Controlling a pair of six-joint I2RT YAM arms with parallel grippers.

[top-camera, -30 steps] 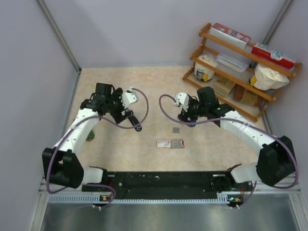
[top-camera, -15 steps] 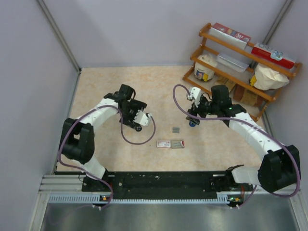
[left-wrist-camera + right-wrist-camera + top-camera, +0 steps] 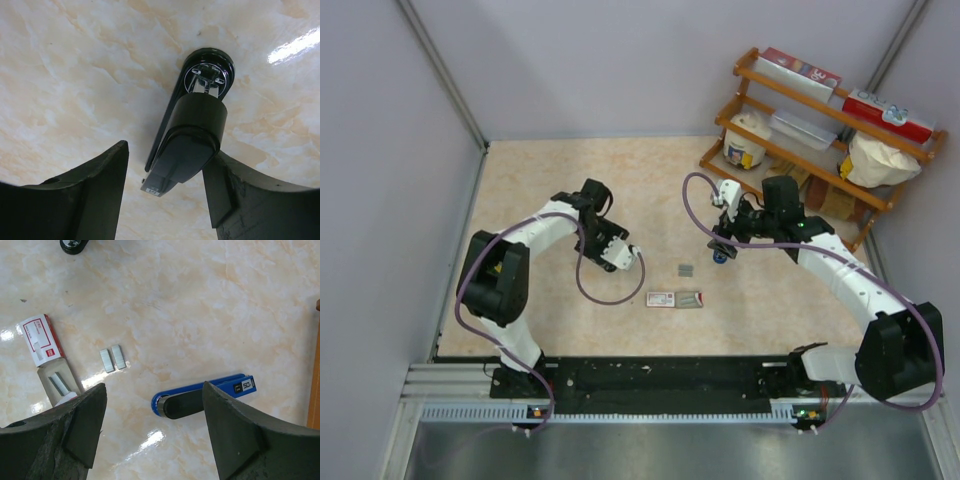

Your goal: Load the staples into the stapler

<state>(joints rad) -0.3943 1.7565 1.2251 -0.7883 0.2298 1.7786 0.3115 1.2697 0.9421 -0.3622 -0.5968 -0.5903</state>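
A black stapler (image 3: 192, 135) lies on the marbled table, its near end between the fingers of my left gripper (image 3: 165, 152). The right finger (image 3: 225, 190) touches its side, and a gap remains at the left finger (image 3: 100, 185). From above, the left gripper (image 3: 605, 240) covers this stapler. My right gripper (image 3: 154, 387) hovers open over a blue stapler (image 3: 200, 396), which shows as a blue tip (image 3: 720, 253) from above. Two loose strips of staples (image 3: 113, 359) lie left of it. Their white box with red print (image 3: 40, 340) lies open, with more strips in its tray (image 3: 60, 382).
A wooden shelf (image 3: 820, 130) with tubs, boxes and bags stands at the back right, close behind the right arm. Grey walls close in the table on the left and at the back. The staple strips (image 3: 686, 270) and box (image 3: 675, 299) lie between the two arms.
My left arm has swung right and come down over the black stapler, and its jaws have narrowed around it. The right arm shifted slightly right, staying open.
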